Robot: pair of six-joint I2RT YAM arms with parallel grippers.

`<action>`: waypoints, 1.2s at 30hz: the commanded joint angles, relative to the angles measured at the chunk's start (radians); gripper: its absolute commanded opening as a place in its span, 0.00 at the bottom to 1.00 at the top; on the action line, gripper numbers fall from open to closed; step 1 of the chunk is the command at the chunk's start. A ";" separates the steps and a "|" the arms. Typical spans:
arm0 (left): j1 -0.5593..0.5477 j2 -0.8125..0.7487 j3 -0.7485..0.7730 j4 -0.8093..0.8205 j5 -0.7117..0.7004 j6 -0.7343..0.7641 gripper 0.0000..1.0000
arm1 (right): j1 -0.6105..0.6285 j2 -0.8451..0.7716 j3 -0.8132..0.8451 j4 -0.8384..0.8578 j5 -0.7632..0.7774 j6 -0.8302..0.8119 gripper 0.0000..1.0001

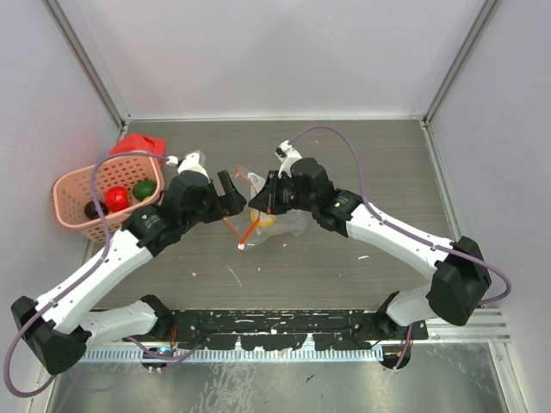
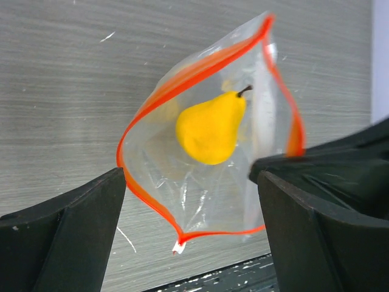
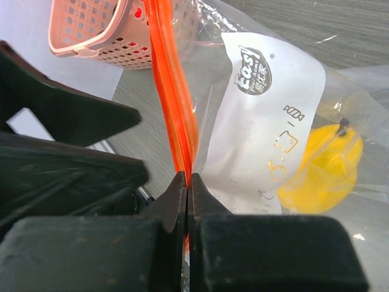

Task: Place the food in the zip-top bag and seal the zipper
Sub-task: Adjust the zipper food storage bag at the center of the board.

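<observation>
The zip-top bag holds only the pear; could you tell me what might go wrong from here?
1. The right gripper pinches only the zipper strip; it may slip and the mouth collapse.
2. The mouth gapes, so the pear could roll out.
3. The open left gripper sits close and might snag the zip-top bag.

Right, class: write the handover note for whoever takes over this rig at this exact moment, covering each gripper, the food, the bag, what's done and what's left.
Left gripper: open, empty, facing the bag's mouth.
Right gripper: shut on the zipper of the zip-top bag.
Food: yellow pear inside the bag; red toy, green toy and dark toy in the pink basket.
Done: pear bagged.
Left: seal the zipper, which gapes open.
</observation>
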 commanded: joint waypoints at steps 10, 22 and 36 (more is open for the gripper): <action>0.049 -0.012 0.020 -0.021 0.035 0.054 0.83 | -0.002 -0.045 0.012 0.026 -0.019 0.000 0.00; 0.108 0.086 -0.041 0.075 0.070 0.078 0.60 | -0.002 -0.042 0.029 -0.006 -0.016 -0.021 0.00; 0.109 0.077 0.154 0.021 0.119 0.195 0.00 | -0.007 -0.060 0.221 -0.331 0.232 -0.219 0.00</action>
